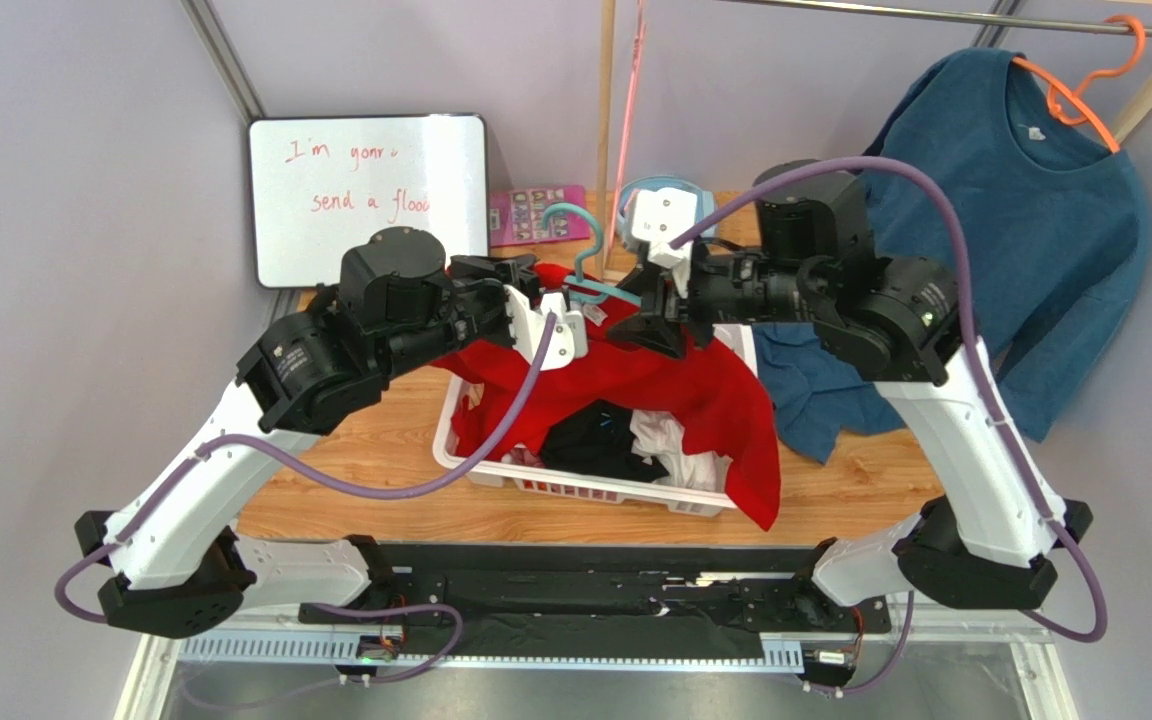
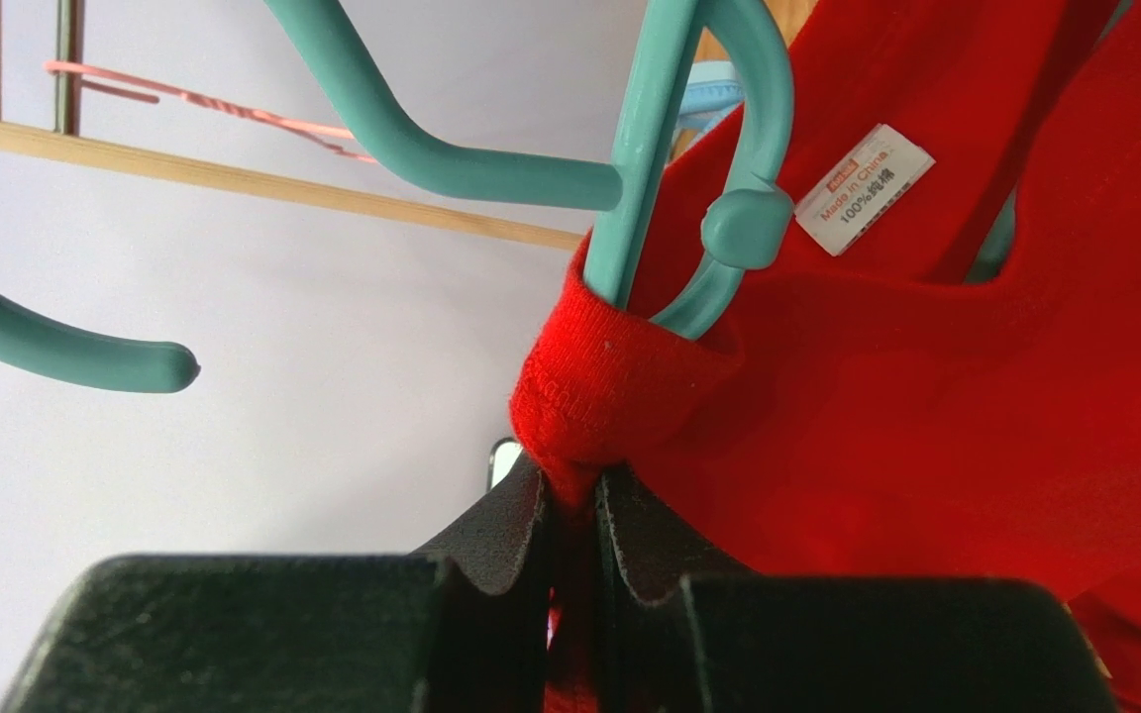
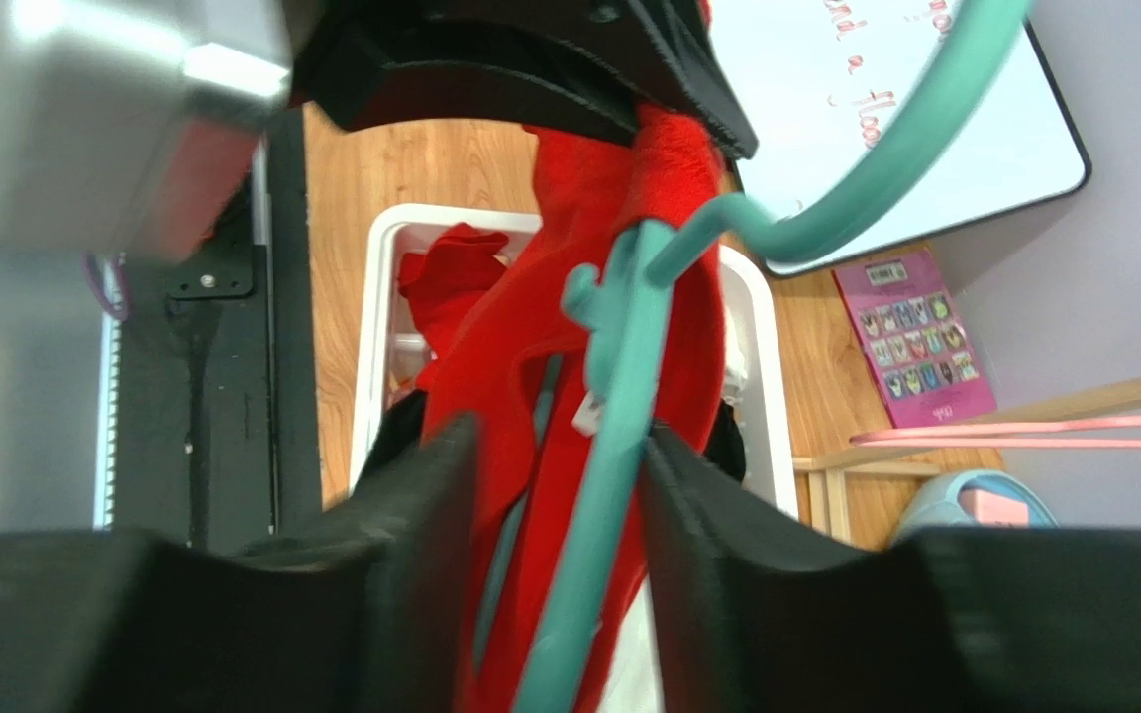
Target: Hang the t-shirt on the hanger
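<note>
Red t-shirt (image 1: 687, 398) hangs over the white basket (image 1: 597, 477), its collar looped round the teal hanger (image 2: 651, 149). My left gripper (image 2: 574, 505) is pinched tight on that collar, and my right gripper (image 3: 562, 490) is closing on the hanger with red cloth between its 2 fingers (image 3: 413, 505)

Red handwriting on the white rectangular whiteboard (image 1: 364, 195) reads "I'm gonn" above "send a floo"; the line ends are unreadable. The small white label (image 2: 864, 189) inside the bright red cloth t-shirt (image 2: 904, 416) reads "Made in China" and "100%".
</note>
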Controlling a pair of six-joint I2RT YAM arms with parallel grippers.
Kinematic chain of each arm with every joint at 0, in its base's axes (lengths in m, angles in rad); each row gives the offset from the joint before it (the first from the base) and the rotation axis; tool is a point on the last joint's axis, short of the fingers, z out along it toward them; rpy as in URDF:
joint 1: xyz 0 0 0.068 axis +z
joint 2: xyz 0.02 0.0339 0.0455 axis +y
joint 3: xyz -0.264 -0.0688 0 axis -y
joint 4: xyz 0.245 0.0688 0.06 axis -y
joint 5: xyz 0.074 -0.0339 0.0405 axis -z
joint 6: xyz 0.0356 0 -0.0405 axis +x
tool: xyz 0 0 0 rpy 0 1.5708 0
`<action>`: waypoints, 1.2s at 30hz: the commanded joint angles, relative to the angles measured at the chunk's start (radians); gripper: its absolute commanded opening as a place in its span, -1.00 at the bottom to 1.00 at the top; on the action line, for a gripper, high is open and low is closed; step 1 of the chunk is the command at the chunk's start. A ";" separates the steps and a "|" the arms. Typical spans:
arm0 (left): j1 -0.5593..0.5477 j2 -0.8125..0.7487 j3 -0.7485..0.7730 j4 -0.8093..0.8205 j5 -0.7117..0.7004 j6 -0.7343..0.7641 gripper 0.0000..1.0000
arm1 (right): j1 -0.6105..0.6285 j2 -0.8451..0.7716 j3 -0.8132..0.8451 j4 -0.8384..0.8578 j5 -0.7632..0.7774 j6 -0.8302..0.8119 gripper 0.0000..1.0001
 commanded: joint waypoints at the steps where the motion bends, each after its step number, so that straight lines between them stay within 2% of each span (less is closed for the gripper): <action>1: -0.015 -0.002 0.038 0.047 -0.001 -0.024 -1.00 | 0.026 0.028 0.003 0.061 0.117 -0.021 -0.27; 3: -0.016 -0.003 0.036 0.041 -0.001 -0.039 -1.00 | 0.028 0.040 0.006 0.063 0.157 -0.036 -0.84; 4: -0.016 -0.005 0.036 0.038 -0.001 -0.050 -1.00 | 0.028 0.040 0.008 0.063 0.169 -0.043 -1.00; 9: -0.016 -0.023 0.015 -0.003 -0.007 -0.122 -1.00 | 0.028 -0.009 -0.018 0.095 0.208 -0.079 -1.00; 10: -0.015 -0.029 0.006 -0.009 -0.012 -0.137 -0.97 | 0.028 -0.029 -0.030 0.106 0.208 -0.087 -1.00; 11: -0.004 -0.043 -0.003 -0.019 -0.013 -0.160 -0.85 | 0.028 -0.044 -0.046 0.115 0.203 -0.096 -1.00; 14: 0.053 -0.066 -0.011 -0.083 0.101 -0.307 -0.63 | 0.025 -0.098 -0.084 0.124 0.182 -0.124 -1.00; 16: 0.123 -0.082 -0.017 -0.104 0.215 -0.399 -0.59 | 0.025 -0.129 -0.104 0.124 0.177 -0.132 -1.00; 21: 0.250 -0.094 -0.022 -0.160 0.376 -0.447 -0.57 | 0.025 -0.164 -0.110 0.104 0.172 -0.129 -1.00; 24: 0.343 -0.086 -0.002 -0.204 0.479 -0.452 -0.47 | 0.025 -0.178 -0.115 0.090 0.171 -0.124 -1.00; 25: 0.369 -0.086 0.001 -0.210 0.496 -0.450 -0.41 | 0.025 -0.183 -0.119 0.089 0.171 -0.124 -1.00; 26: 0.381 -0.094 0.004 -0.213 0.511 -0.449 -0.24 | 0.025 -0.190 -0.129 0.087 0.176 -0.124 -1.00; 31: 0.448 -0.088 0.062 -0.249 0.663 -0.444 0.12 | 0.025 -0.206 -0.132 0.090 0.183 -0.145 -1.00; 32: 0.471 -0.088 0.076 -0.264 0.688 -0.447 0.24 | 0.025 -0.207 -0.121 0.095 0.194 -0.148 -1.00; 36: 0.487 -0.082 0.134 -0.247 0.734 -0.488 0.47 | 0.022 -0.186 -0.026 0.132 0.271 -0.159 -1.00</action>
